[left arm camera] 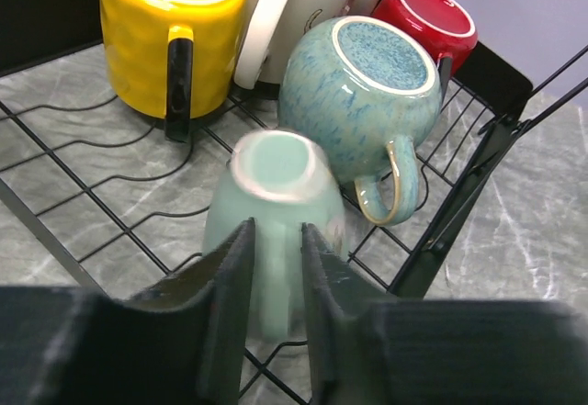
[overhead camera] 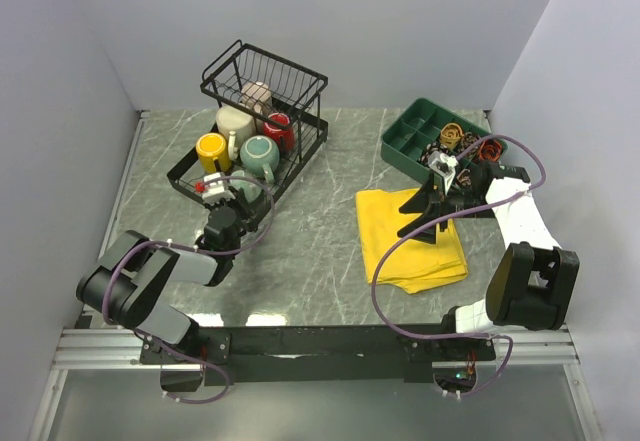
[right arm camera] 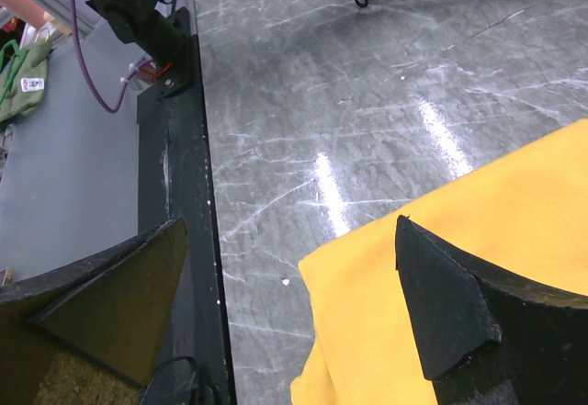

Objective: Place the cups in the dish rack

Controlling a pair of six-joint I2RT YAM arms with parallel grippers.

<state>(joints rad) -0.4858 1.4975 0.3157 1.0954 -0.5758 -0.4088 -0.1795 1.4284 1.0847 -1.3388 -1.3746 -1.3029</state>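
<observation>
Two arms are working from the near edge of the marble-patterned table [overhead camera: 300, 261]. The left arm [overhead camera: 165, 266] is reaching forward and low, its wrist angling down into the near end of the dish rack [overhead camera: 285, 63].

The left gripper [left arm camera: 274, 276] is sitting over a pale green mug [left arm camera: 276, 180]. Its two dark fingers are straddling the mug's handle with only a narrow gap between them. The handle is showing as a blur there, so I cannot tell whether the claw is pinching it or merely bracketing it. That mug is resting mouth-down on the wire floor of the lower tier, near the rack's front corner.

Just beside it a teal mug [left arm camera: 354, 93] is lying tilted, handle toward the camera. Beyond are a yellow mug [left arm camera: 170, 28], a cream mug [left arm camera: 294, 19] and a red mug [left arm camera: 427, 19], all in the lower tier. A lilac-beige mug [overhead camera: 258, 96] is sitting beneath the upper basket.

The right arm [overhead camera: 515, 221] is folding back across its side of the table, elbow out. The right gripper [right arm camera: 292, 230] is hovering with its claw spread wide and holding nothing, over the edge of a yellow cloth [right arm camera: 459, 276], near a green tray [overhead camera: 415, 136].
</observation>
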